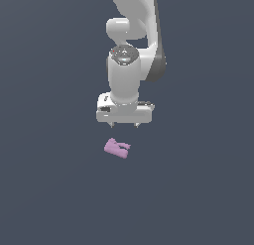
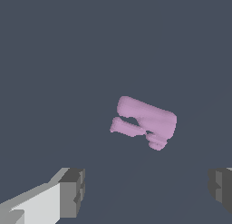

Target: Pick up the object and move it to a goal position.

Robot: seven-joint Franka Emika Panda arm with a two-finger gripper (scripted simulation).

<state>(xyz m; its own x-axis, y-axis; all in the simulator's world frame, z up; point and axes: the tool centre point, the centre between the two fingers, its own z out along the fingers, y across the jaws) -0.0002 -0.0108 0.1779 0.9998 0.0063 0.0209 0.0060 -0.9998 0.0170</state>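
Note:
The object (image 1: 117,148) is a small pink-lilac blocky piece with two short stubby prongs at one end, lying on the dark grey surface. It also shows in the wrist view (image 2: 146,121). My white gripper (image 1: 124,125) hangs above and a little behind it, apart from it. Its jaws stand wide open and empty. Two dark fingertips (image 2: 74,192) show in the wrist view, spread far apart, with the object beyond them and not between them.
The white arm (image 1: 134,50) rises behind the gripper. The dark grey surface (image 1: 49,189) stretches in all directions around the object, with no other objects in view.

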